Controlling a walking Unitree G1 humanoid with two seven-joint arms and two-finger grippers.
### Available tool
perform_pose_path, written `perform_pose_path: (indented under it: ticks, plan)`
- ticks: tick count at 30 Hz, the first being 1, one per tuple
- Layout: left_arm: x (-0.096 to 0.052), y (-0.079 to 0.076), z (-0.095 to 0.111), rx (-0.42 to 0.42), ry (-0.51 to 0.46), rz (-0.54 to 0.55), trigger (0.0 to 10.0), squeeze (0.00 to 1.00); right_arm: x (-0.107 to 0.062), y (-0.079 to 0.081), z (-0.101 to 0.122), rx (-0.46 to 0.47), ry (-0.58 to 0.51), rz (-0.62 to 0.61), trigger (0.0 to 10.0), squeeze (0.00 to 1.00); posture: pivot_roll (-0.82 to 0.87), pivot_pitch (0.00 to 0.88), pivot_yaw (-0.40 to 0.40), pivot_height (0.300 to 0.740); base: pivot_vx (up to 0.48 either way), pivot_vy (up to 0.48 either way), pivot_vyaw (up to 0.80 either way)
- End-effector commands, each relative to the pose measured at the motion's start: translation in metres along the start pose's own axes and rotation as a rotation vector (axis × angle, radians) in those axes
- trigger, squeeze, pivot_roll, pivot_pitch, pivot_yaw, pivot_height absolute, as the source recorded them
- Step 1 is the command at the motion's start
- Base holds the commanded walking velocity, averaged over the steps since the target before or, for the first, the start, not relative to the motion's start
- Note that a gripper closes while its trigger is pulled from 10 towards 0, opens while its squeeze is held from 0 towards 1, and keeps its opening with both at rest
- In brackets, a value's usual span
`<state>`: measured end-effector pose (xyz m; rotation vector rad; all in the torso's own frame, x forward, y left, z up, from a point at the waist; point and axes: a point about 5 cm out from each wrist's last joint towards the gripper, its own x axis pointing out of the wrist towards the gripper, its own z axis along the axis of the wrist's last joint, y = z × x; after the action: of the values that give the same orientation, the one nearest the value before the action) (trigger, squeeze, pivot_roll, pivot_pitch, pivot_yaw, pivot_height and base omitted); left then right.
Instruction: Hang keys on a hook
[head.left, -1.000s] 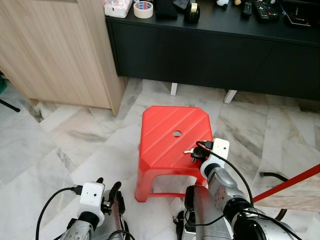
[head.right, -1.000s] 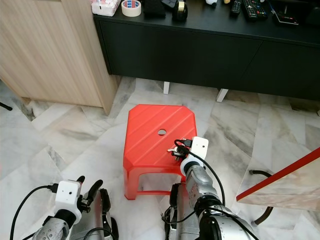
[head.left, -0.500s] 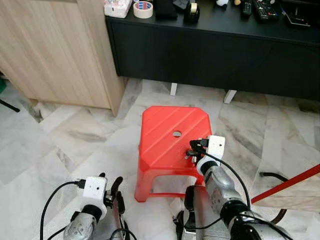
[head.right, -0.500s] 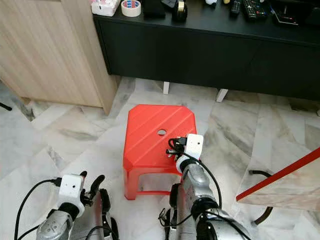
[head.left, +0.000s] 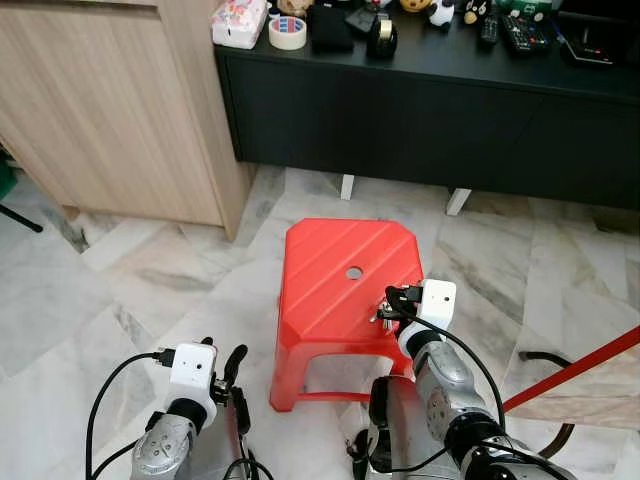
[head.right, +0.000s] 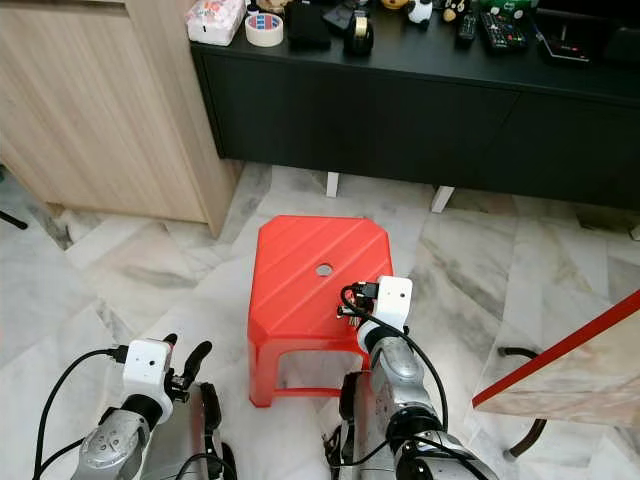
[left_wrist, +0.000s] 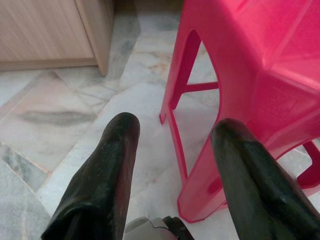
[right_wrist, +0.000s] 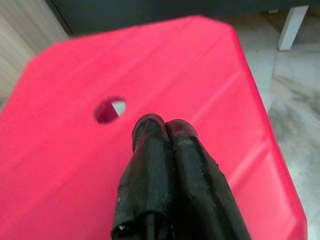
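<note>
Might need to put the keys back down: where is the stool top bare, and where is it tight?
The red stool is bare across its left and far side, around the centre hole. Its near right corner is taken by the right gripper. The black cabinet top behind is cluttered.

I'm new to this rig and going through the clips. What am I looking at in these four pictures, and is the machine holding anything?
It is a walking humanoid robot with two silver arms, each ending in two long black fingers. The two wide pictures come from cameras in its head, looking down at a red plastic stool on a marble floor, before a black sideboard that carries tape rolls and remote controls. The right gripper is over the stool's seat, fingers closed, with small metal pieces at the tips, probably the keys. The other two pictures come from wrist cameras. The right wrist view shows those closed fingers above the seat. The left gripper hangs low beside the stool, open and empty.
</note>
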<state>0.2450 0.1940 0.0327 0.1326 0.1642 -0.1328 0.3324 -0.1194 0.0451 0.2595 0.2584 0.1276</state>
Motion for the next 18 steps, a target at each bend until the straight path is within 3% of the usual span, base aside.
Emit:
perform_pose_path:
  ticks: [1,5,11,18]
  plan:
    - [-0.005,-0.001,-0.007,0.004,0.025,-0.003,10.0,0.0,0.002,0.0,0.002,0.013,0.01,-0.009,10.0,1.0,0.1,0.157,-0.059,0.562,0.0,0.0,0.0]
    - [-0.006,-0.001,-0.007,0.004,0.024,-0.002,10.0,0.0,0.006,0.003,0.009,0.001,0.005,-0.002,10.0,1.0,0.1,0.16,-0.061,0.562,0.0,0.0,0.0]
    - [-0.009,-0.002,-0.008,0.004,0.024,-0.002,10.0,0.0,0.008,0.004,0.0,-0.053,0.139,0.0,10.0,1.0,0.12,0.186,-0.067,0.562,0.0,0.0,0.0]
    - [-0.014,-0.002,-0.007,0.005,0.02,0.002,10.0,0.0,0.008,0.002,-0.001,-0.055,0.158,-0.009,10.0,1.0,0.12,0.207,-0.073,0.562,0.0,0.0,0.0]
